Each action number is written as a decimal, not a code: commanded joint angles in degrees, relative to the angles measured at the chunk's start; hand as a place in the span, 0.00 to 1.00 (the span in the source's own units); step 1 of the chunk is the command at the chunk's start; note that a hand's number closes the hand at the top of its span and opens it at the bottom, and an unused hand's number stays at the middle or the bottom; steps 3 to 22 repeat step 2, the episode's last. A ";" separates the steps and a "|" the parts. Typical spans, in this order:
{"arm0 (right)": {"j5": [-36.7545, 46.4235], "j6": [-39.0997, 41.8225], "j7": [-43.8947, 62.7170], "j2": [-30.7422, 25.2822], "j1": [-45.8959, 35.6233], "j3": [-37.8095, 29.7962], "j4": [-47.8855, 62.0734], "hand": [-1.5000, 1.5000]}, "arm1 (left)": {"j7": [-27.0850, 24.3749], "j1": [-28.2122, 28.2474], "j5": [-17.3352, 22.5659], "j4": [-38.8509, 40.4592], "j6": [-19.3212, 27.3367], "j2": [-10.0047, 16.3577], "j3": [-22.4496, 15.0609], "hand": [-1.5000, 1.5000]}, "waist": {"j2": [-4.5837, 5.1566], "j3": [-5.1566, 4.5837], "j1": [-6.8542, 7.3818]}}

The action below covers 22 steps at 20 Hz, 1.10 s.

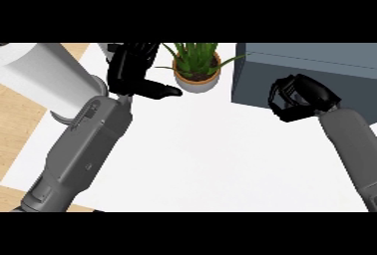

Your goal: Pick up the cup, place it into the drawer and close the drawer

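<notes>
The cup shows nowhere on the white counter (206, 159), so it is either hidden inside the curl of the right hand (303, 97) or already inside the dark drawer unit (316, 60) at two o'clock. I cannot tell which. That hand is clenched, its fingers rolled in against the unit's front face near the lower corner, and nothing can be seen in its grasp. No open compartment shows on the unit, so my reading is that the work is at its drawer end, either stowing or closing, not at the pick-up. If the cup is in the hand, the next move needs the drawer pulled out first. If not, a straight push on the front should finish it. The left hand (131, 69) rests released at eleven o'clock, fingers up, thumb toward the potted plant (197, 69) at twelve, with a white roll (33, 69) at ten o'clock.
</notes>
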 commanded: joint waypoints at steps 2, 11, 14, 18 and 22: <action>0.23 -6.64 4.59 -5.95 -9.96 -5.73 2.19 1.00 | 0.84 2.14 0.15 0.60 -0.55 0.56 -0.26 0.00 | 1.43 -0.88 2.33; 0.23 -6.64 4.59 -5.95 -9.96 -5.73 2.19 1.00 | 0.84 2.14 0.15 0.60 -0.55 0.56 -0.26 0.00 | 1.43 -0.88 2.33; 0.23 -6.64 4.59 -5.95 -9.96 -5.73 2.19 1.00 | 0.84 2.14 0.15 0.60 -0.55 0.56 -0.26 0.00 | 1.43 -0.88 2.33; 0.23 -6.64 4.59 -5.95 -9.96 -5.73 2.19 1.00 | 0.84 2.14 0.15 0.60 -0.55 0.56 -0.26 0.00 | 1.43 -0.88 2.33; 0.23 -6.64 4.59 -5.95 -9.96 -5.73 2.19 1.00 | 0.84 2.14 0.15 0.60 -0.55 0.56 -0.26 0.00 | 1.43 -0.88 2.33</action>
